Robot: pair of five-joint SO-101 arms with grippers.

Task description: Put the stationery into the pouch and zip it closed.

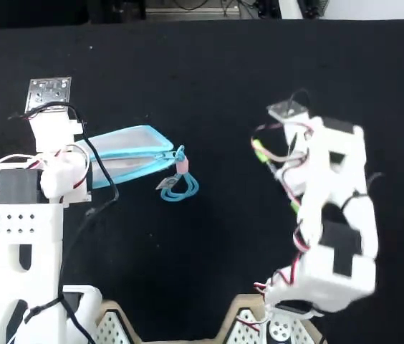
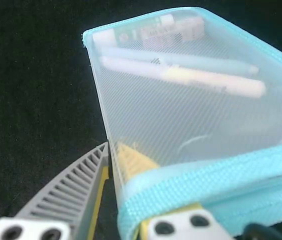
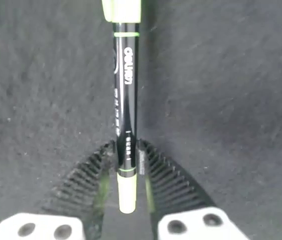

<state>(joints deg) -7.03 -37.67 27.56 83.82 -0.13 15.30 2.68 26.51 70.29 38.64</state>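
The left gripper (image 2: pixel 113 152) is clamped on the pouch (image 2: pixel 181 115), left of centre in the high view. The right gripper (image 3: pixel 126 149) pinches a pen (image 3: pixel 126 90) right of centre, well apart from it.

Our left gripper (image 2: pixel 115 152) clamps the pouch (image 2: pixel 181 120) at its edge.
Through its mesh wall we see two pens (image 2: pixel 191 71) lying inside.

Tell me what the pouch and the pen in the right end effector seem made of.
Pouch: likely soft translucent plastic, matte with a fine grid texture; the contents show through. Its blue trim looks like woven fabric tape. Pen: probably hard glossy plastic; its black surface carries a sheen.
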